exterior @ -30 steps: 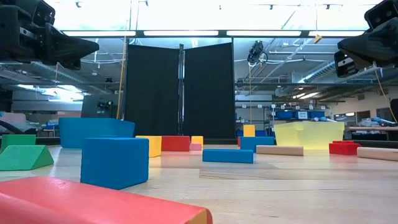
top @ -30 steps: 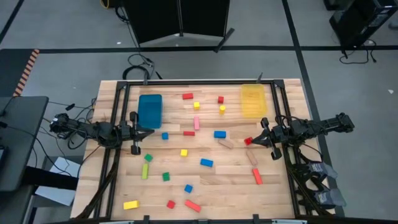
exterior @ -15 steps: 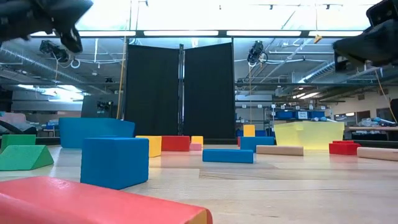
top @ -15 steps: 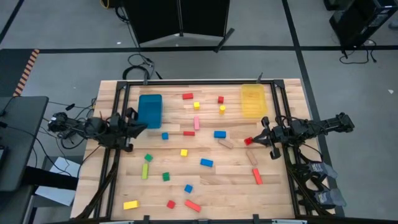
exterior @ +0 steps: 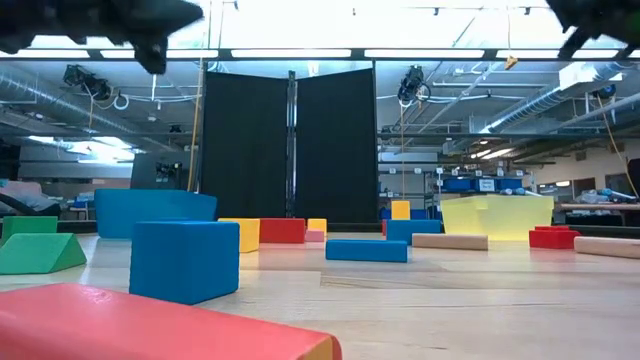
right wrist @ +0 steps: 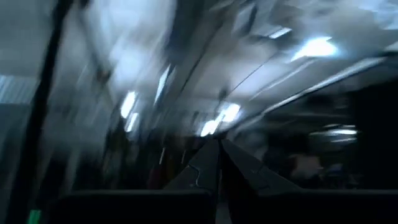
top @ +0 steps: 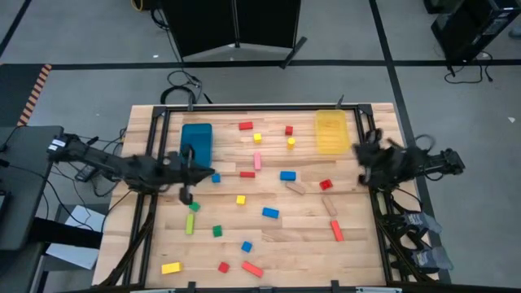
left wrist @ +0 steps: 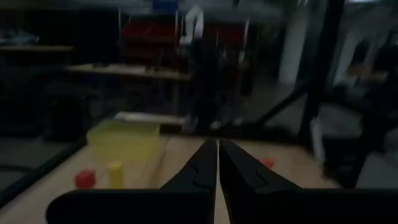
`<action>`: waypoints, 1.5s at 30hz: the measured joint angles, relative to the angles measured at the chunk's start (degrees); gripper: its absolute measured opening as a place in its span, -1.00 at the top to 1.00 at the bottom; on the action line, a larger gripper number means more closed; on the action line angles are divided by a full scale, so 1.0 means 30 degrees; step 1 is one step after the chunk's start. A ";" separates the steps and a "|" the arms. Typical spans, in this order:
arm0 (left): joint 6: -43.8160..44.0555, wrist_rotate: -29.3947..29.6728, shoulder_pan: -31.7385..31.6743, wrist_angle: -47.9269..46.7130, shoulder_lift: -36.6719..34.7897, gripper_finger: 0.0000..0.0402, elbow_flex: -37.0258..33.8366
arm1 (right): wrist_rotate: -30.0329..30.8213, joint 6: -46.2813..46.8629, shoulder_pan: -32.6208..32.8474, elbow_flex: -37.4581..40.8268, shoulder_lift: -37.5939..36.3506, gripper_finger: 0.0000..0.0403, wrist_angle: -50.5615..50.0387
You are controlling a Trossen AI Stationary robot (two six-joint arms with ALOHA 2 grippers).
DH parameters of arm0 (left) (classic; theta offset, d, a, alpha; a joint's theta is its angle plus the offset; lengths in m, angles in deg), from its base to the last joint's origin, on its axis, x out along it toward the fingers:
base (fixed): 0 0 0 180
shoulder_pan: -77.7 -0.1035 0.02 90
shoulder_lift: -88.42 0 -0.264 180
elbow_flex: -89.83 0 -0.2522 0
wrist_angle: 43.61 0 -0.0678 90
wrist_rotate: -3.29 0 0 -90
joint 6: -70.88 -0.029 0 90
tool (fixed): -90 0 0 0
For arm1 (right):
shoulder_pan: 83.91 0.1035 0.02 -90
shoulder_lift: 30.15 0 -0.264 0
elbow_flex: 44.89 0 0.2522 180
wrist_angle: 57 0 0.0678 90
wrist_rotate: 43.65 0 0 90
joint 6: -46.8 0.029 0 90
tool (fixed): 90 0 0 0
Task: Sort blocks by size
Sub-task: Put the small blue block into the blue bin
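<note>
**Sorting not begun**

All blocks (top: pixel 270 213) lie scattered on the worktop (top: pixel 309 236), none visible in the blue bin (top: pixel 196 143). Left claw (top: pixel 192 175) just beside that bin, fingers together, empty. Right claw (top: pixel 364 156), far from it, likewise closed.

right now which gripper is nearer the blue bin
Left. The left gripper sits right at the blue bin, by its near edge; the right gripper is across the table, near the yellow bin.
</note>
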 joint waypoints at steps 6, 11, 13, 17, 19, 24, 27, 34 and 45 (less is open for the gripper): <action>0.2719 0.2791 -0.0082 -0.4879 0.2859 0.79 0.1176 | 0.0732 0.1243 -0.0355 -0.2889 0.0600 0.85 -0.5280; 0.5550 0.3173 -0.0386 -1.0607 0.5380 0.52 0.3837 | 0.0805 0.2976 -0.0566 -0.5637 0.3304 0.85 -0.8162; 0.5640 0.2737 -0.0483 -1.2465 0.6662 0.38 0.5093 | 0.0805 0.3028 -0.0677 -0.6366 0.4599 0.85 -0.8312; 0.5654 0.2538 -0.0633 -1.6238 0.9455 0.13 0.7545 | 0.0812 0.1611 -0.0866 -0.7385 0.6953 0.85 -0.8276; 0.5652 0.2444 -0.0746 -1.8337 1.0950 0.03 0.8666 | 0.0833 0.0538 -0.0990 -0.7547 0.8062 0.85 -0.8059; 0.5384 0.0969 -0.1522 -2.1451 1.3978 -0.17 1.0412 | 0.0849 0.0133 -0.1098 -0.7572 1.0156 0.85 -0.7627; 0.4552 0.0180 -0.2017 -2.1536 1.5061 -0.22 1.0826 | 0.0849 0.0130 -0.1105 -0.7572 1.1304 0.85 -0.7511; 0.3819 -0.0683 -0.3303 -2.2265 1.5849 -0.27 1.0953 | 0.0829 0.0471 -0.1098 -0.7574 1.3049 0.85 -0.6988; 0.1900 -0.2560 -0.4630 -2.1961 1.6057 -0.27 1.0945 | 0.0770 0.0636 -0.1098 -0.7579 1.3958 0.85 -0.5861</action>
